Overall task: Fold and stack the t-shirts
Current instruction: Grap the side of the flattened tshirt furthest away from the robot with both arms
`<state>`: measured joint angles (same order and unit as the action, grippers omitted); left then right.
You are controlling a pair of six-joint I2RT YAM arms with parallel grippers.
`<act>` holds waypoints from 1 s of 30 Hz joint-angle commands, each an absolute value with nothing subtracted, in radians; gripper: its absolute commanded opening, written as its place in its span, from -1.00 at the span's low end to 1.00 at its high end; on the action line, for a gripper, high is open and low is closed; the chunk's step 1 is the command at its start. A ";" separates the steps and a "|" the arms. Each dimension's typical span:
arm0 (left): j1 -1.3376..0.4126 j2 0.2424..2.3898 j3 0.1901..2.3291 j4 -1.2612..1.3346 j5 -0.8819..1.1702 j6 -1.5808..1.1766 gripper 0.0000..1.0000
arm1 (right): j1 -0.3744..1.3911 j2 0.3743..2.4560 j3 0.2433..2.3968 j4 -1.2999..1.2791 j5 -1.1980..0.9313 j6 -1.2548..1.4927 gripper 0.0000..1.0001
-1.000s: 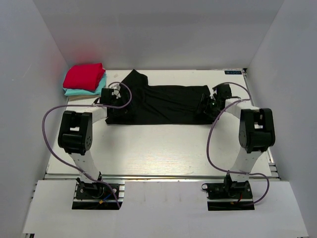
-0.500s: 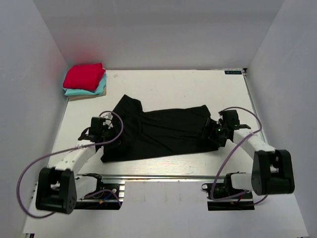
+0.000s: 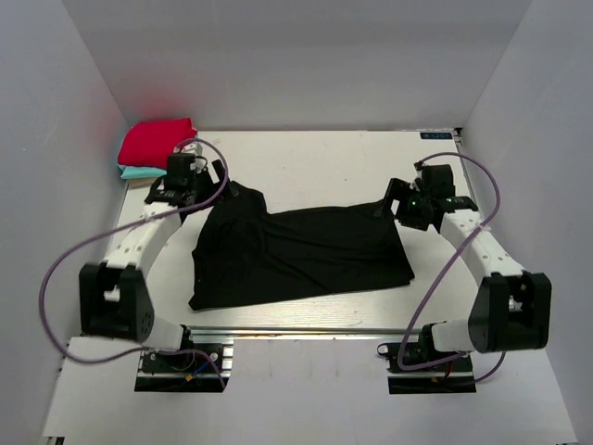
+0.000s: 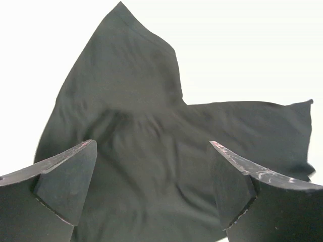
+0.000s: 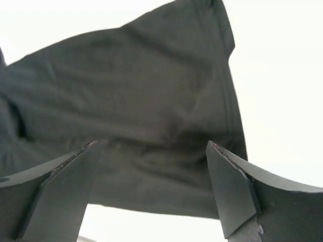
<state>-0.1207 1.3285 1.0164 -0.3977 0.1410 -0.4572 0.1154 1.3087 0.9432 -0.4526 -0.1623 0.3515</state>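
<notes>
**White box, one black tee, tight front edge**

White walls close in the desk on three sides, so most of the room to move is toward the back. Black t-shirt lies loose and rumpled across the front half. One sleeve pokes toward the back left, and the near hem sits just beside the front edge of the desk. Folded stack is in the back left corner, red t-shirt on top of a teal t-shirt. Can't make out anything under those.

Both sets of fingers are spread wide with nothing in them. The left fingers hover by the sleeve tip, and the right fingers by the far right corner of the black one.

What I'd worry about:
- Left arm is right next to the stack. A swing outward could shove it into the wall or knock the red one off.
- Any pull toward the arms' bases could drag the hem over the front edge, since there's no slack there.
- If one side pinches a single layer and the other gets two, the fold comes out skewed.
- Purple cable loops out wide on the left and could catch on cloth or the arm.

Bare desk behind the shirt and at back right looks like the safe spot to work.
</notes>
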 commanded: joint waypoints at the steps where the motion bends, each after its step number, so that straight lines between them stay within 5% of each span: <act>1: -0.114 1.507 1.116 -0.321 0.085 -0.410 0.99 | 0.112 1.406 1.014 -0.408 -0.104 0.371 0.81; 9: -0.114 2.026 1.514 -0.364 -0.026 -0.316 0.99 | 0.110 1.736 1.265 -0.419 -0.003 0.354 0.81; 16: -0.123 2.175 1.630 -0.298 0.060 -0.316 0.91 | 0.109 1.939 1.454 -0.463 0.044 0.339 0.81; 19: -0.133 2.210 1.640 -0.298 0.072 -0.298 0.52 | 0.112 1.989 1.489 -0.462 0.075 0.345 0.81; 26: -0.133 2.211 1.578 -0.267 0.124 -0.278 -1.00 | 0.110 2.063 1.522 -0.448 0.029 0.354 0.78; 30: -0.133 2.191 1.543 -0.230 0.133 -0.278 -1.00 | 0.113 2.083 1.519 -0.430 0.011 0.357 0.58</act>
<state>-0.1280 2.2177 1.5864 -0.2245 0.1097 -0.2886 0.1127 2.0624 1.4853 -0.4442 0.0269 0.3557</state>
